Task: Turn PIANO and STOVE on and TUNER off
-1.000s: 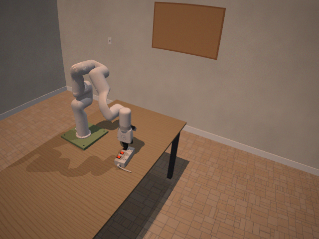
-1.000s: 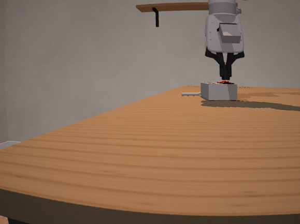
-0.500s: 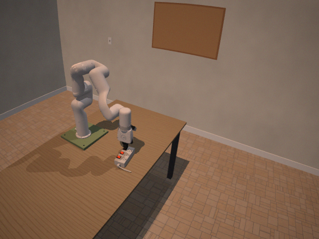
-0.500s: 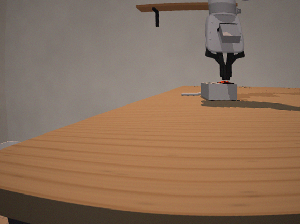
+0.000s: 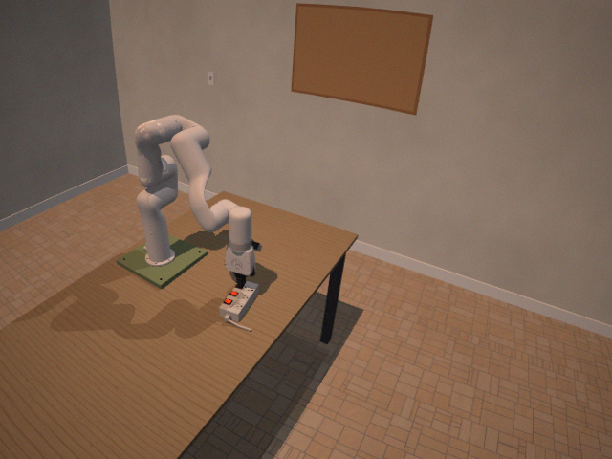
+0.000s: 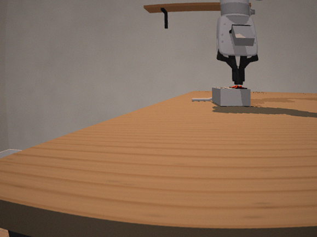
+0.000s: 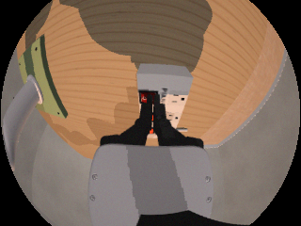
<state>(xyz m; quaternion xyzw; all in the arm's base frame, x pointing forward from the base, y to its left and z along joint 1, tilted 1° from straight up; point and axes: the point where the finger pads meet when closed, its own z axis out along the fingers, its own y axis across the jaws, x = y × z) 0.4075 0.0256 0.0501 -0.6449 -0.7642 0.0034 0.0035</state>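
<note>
A grey power strip (image 5: 239,302) lies flat on the wooden table near its right edge, with a short white cable (image 5: 238,324) at its near end. Two red switches (image 5: 230,296) glow lit on its top. My gripper (image 5: 240,282) is shut, with nothing between the fingers, and points straight down over the strip's far end. In the exterior view the fingertips (image 6: 237,82) stand just above a lit red switch (image 6: 235,86) on the strip (image 6: 230,96). In the wrist view the shut fingers cover part of the strip (image 7: 165,90); one lit switch (image 7: 146,97) shows. The labels are too small to read.
The arm's green base plate (image 5: 162,259) sits at the back left of the table. The table's right edge (image 5: 316,291) is close beside the strip. A shelf (image 6: 184,7) hangs on the wall behind.
</note>
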